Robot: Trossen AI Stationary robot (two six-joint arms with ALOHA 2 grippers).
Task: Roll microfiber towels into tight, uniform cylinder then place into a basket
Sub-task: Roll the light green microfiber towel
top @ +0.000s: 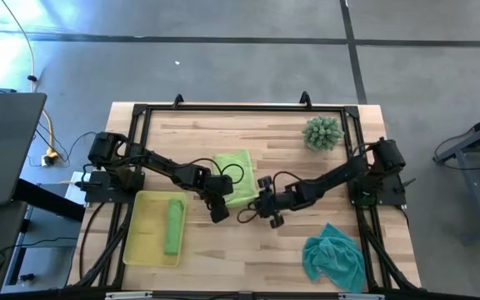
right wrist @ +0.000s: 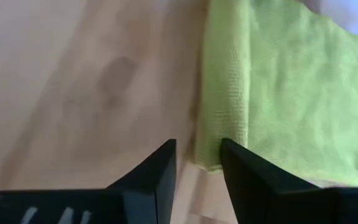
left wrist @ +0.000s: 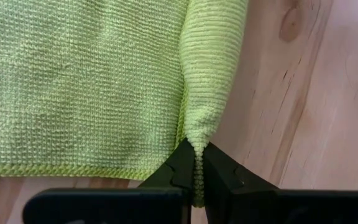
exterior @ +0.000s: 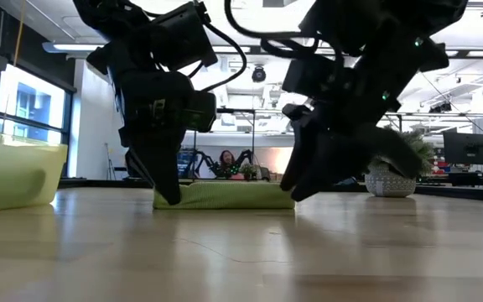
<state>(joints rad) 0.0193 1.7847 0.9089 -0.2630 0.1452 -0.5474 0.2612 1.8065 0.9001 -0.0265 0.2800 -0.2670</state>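
A lime green towel (top: 233, 171) lies flat on the table's middle, with its near edge raised into a narrow fold (left wrist: 211, 68). My left gripper (top: 220, 207) is at the towel's near end, shut on that fold. My right gripper (right wrist: 197, 163) stands open at the towel's near right corner (right wrist: 211, 158), and I cannot tell if it touches the cloth. A second lime towel (top: 173, 225), rolled up, lies in the yellow basket (top: 140, 242) at the near left. A teal towel (top: 333, 258) lies crumpled at the near right. My left gripper pinches the left end of the towel's raised fold (left wrist: 197, 160) between its two fingers (left wrist: 178, 169), more than one layer. The fingers slant down from the left side, along the fold. The fold narrows into the fingers, and the towel's other parts lie on the table.
A spiky green plant (top: 322, 132) in a pot stands at the far right. A black frame (top: 223, 108) runs along the table's edges. Bare wood (top: 265, 250) lies between the basket and the teal towel.
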